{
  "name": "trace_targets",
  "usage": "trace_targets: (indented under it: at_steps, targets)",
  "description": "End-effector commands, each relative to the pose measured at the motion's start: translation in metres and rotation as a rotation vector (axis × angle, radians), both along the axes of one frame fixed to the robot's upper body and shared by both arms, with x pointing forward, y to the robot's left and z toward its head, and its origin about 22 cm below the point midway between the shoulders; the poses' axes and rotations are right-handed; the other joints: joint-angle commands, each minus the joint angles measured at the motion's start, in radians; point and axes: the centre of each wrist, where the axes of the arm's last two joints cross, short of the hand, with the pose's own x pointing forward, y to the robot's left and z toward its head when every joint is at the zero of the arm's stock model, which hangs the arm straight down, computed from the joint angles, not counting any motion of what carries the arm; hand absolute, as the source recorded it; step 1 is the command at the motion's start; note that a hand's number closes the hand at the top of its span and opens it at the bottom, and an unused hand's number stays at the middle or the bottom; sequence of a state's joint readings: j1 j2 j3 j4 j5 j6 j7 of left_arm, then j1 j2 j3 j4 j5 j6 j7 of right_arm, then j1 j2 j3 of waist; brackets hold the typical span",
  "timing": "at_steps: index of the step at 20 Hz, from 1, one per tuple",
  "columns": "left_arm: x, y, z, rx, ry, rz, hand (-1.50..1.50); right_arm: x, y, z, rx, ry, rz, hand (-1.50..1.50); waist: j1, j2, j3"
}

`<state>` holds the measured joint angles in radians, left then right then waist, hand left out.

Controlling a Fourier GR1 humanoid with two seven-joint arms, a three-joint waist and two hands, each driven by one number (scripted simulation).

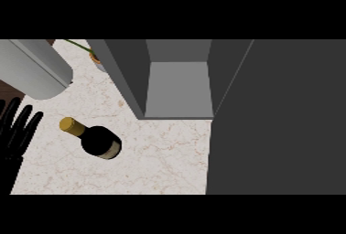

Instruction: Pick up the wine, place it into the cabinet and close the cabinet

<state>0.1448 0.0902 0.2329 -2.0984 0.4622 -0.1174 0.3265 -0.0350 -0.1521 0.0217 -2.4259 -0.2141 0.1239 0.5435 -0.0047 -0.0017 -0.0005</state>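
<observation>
We see only the fingers and part of the back of the left hand [19, 125]; its palm is cut off at the left edge. The cabinet door [283, 119] runs off the right edge. We can't read the wine bottle [94, 139] label, too small.

Nothing here can be read: the wine bottle [94, 138] carries a pale band near its base, yet no lettering, brand or number shows on it.

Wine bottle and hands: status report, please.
Left hand open, at view's left edge, holding nothing. Right hand not in view. Wine bottle standing on counter, untouched. Cabinet open, its door swung wide; path looks unobstructed.
</observation>
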Motion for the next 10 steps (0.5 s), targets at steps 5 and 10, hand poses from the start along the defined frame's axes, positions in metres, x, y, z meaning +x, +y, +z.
trace_targets:
  at_steps: [5, 10]
  targets:
    - [0.004, -0.004, -0.043, 0.003, 0.012, 0.069, -1.5, -0.047, 0.003, 0.021, 0.056, -0.047, 0.039, -1.5, -0.006, -0.002, 0.0]
    - [0.005, 0.012, -0.06, 0.04, 0.002, 0.092, -1.5, -0.048, -0.006, 0.026, 0.04, -0.042, 0.057, -1.5, -0.007, -0.003, 0.0]
